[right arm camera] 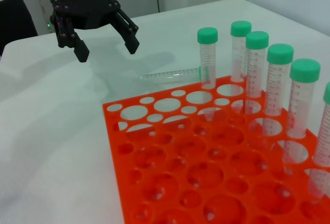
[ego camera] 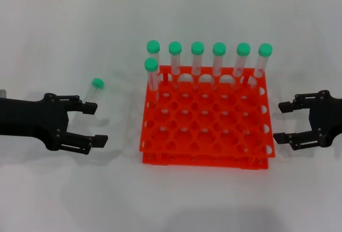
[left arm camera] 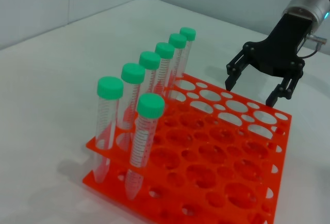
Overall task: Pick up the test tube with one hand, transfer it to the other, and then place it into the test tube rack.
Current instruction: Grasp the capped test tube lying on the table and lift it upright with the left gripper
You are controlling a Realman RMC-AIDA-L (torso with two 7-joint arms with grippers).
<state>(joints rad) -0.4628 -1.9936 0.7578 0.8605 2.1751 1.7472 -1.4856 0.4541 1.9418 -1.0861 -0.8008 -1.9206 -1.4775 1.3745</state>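
One test tube point(ego camera: 92, 92), clear with a green cap, lies on the white table left of the orange-red test tube rack point(ego camera: 147, 141). My left gripper point(ego camera: 95, 125) is open and empty just in front of it, its far finger over the tube's lower end. The right wrist view shows this tube point(right arm camera: 170, 73) lying beyond the rack point(right arm camera: 114, 131), with the left gripper point(right arm camera: 108, 50) above the table near it. My right gripper point(ego camera: 280, 122) is open and empty to the right of the rack, and also shows in the left wrist view point(left arm camera: 251, 92).
Several green-capped tubes point(ego camera: 197, 55) stand upright in the rack's back row, one more in the second row at the left corner. They show in the left wrist view point(left arm camera: 149, 126) and in the right wrist view point(right arm camera: 273, 79). The other holes hold nothing.
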